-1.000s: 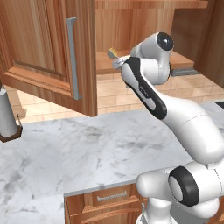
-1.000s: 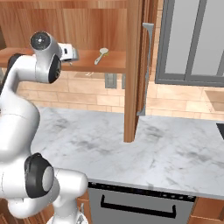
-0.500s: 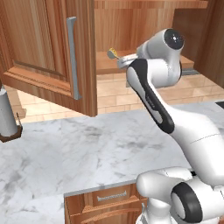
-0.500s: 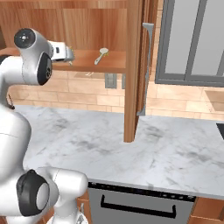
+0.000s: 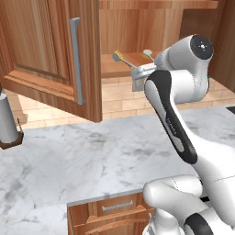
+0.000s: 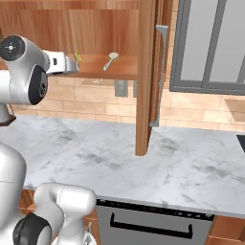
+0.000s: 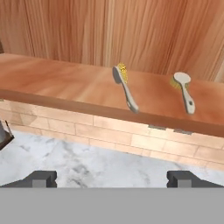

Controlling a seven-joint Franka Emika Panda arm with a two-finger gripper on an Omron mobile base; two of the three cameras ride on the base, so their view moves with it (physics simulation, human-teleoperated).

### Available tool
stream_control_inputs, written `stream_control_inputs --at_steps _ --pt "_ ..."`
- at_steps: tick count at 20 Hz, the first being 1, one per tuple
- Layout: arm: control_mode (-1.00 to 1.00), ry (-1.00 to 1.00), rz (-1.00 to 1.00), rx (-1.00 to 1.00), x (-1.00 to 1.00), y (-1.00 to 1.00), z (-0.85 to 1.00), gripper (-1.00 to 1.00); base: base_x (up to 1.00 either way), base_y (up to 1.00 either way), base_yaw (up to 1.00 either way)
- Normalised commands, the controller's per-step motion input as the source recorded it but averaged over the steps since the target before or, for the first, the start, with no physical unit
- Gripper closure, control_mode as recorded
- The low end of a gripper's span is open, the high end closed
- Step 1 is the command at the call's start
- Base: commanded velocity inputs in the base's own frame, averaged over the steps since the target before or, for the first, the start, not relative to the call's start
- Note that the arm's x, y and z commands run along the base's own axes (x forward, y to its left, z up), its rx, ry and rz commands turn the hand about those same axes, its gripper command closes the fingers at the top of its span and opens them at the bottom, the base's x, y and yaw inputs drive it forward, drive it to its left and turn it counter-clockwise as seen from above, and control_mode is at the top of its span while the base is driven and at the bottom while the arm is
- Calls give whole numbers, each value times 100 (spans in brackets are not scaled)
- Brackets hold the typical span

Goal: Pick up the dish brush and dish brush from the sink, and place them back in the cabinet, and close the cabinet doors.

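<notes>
Two dish brushes lie on the bottom shelf (image 7: 52,83) of the open reddish-brown cabinet. One has a yellowish bristle head (image 7: 124,89) (image 5: 120,58) (image 6: 77,58). To its right lies the other, with a round white head (image 7: 184,89) (image 5: 147,53) (image 6: 111,60). My gripper (image 7: 111,178) (image 5: 138,79) (image 6: 72,63) is open and holds nothing, just in front of and slightly below the shelf edge. Both cabinet doors stand open: the left door (image 5: 46,55) with its silver handle (image 5: 76,66), and the right door (image 6: 146,72) seen edge-on.
A marble counter (image 5: 92,156) runs below the cabinet, with a brick backsplash behind it. A grey cylinder on a dark holder (image 5: 7,121) stands at the far left. A glass-front unit (image 6: 206,43) is right of the cabinet and a dishwasher (image 6: 148,222) sits under the counter.
The arm has drawn back from the shelf, its upper joint swinging outward. Both brushes stay lying on the shelf.
</notes>
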Motion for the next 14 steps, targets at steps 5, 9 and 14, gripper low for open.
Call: stream_control_inputs --at_steps 5,9,14 --pt "-100 0 0 0 -48 -7 0 -100 0 0 0" --pt "-100 0 0 0 -38 -8 1 -100 0 0 0" --pt "-100 0 0 0 -38 -16 4 -100 0 0 0"
